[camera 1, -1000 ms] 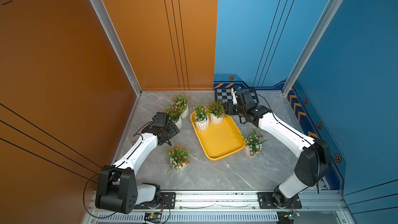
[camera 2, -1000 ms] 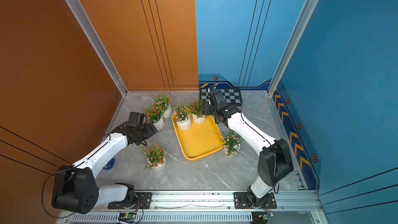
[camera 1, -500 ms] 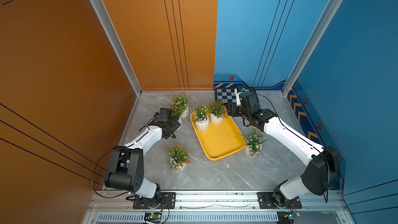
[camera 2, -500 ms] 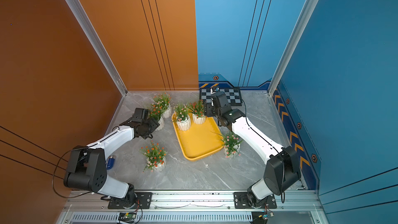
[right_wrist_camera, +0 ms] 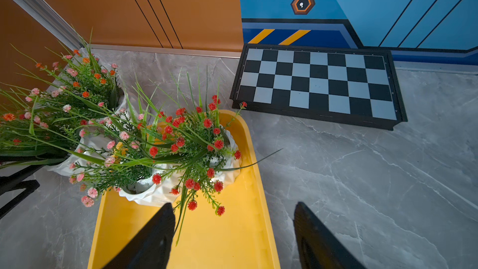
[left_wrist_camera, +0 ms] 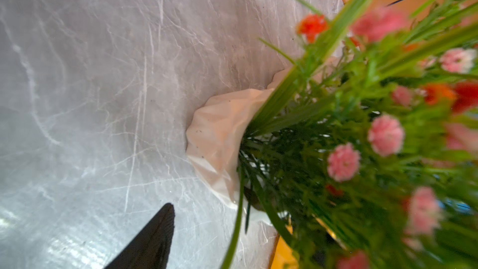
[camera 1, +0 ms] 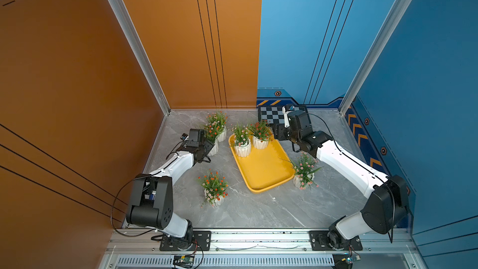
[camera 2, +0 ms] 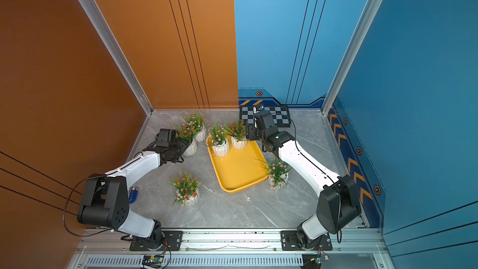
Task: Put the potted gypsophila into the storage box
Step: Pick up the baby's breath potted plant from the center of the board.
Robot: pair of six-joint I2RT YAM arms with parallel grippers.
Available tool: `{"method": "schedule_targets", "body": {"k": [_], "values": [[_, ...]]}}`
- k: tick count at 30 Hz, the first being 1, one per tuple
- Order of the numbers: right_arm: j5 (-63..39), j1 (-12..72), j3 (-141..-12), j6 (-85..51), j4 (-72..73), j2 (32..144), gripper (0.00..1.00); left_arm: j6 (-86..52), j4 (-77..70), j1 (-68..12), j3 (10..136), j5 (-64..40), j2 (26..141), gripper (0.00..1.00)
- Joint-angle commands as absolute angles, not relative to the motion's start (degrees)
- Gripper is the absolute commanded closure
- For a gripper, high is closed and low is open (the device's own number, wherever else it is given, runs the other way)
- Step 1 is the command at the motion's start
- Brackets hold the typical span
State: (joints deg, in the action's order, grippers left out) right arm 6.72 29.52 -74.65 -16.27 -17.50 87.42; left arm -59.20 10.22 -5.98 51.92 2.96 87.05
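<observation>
The yellow storage box (camera 1: pixel 263 172) (right_wrist_camera: pixel 219 241) holds two potted gypsophila at its far end, one pink-flowered (camera 1: pixel 242 148) and one red-flowered (camera 1: pixel 260 143). My left gripper (camera 1: pixel 208 146) (left_wrist_camera: pixel 232 204) is at a pot (camera 1: pixel 214 150) (left_wrist_camera: pixel 219 146) left of the box. One finger (left_wrist_camera: pixel 155 236) shows, apart from that pot, with bare floor between. Foliage hides the second finger. My right gripper (camera 1: pixel 276 131) (right_wrist_camera: pixel 232 204) stands open and empty over the box's rim, just right of the red-flowered plant (right_wrist_camera: pixel 196 146). Three more pots stand outside the box: far left (camera 1: pixel 222 137), front left (camera 1: pixel 214 199) and right (camera 1: pixel 304 181).
A black-and-grey checkered board (camera 1: pixel 274 117) (right_wrist_camera: pixel 318 84) lies against the back wall behind my right gripper. Orange and blue walls close in the grey marble floor on three sides. A small blue object (camera 2: pixel 133 194) lies by the left arm's base.
My left arm has reached farther in toward the pot left of the box, and its jaws have narrowed. My right arm has shifted slightly and stays open.
</observation>
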Motion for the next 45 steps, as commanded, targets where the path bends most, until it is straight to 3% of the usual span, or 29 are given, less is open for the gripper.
{"method": "schedule_targets", "body": {"k": [1, 12, 17, 26, 45], "values": [[7.5, 29.2, -75.0, -15.2, -17.2, 88.5, 0.26, -58.1, 14.1, -5.2, 53.4, 4.3, 88.3, 0.31], [8.0, 28.7, -74.2, -15.1, -17.5, 88.1, 0.27, -56.5, 15.3, -5.3, 57.2, 4.9, 93.8, 0.46], [8.4, 28.5, -73.9, -15.1, -17.7, 87.8, 0.27, -53.4, 18.9, -5.3, 58.7, 4.2, 94.4, 0.59], [7.9, 28.5, -74.0, -15.4, -17.6, 88.4, 0.27, -43.8, 28.4, -4.5, 64.5, 2.8, 95.7, 0.73], [9.3, 28.5, -72.6, -15.6, -18.0, 87.0, 0.27, -37.4, 32.1, -6.1, 70.2, 1.3, 103.2, 0.93]]}}
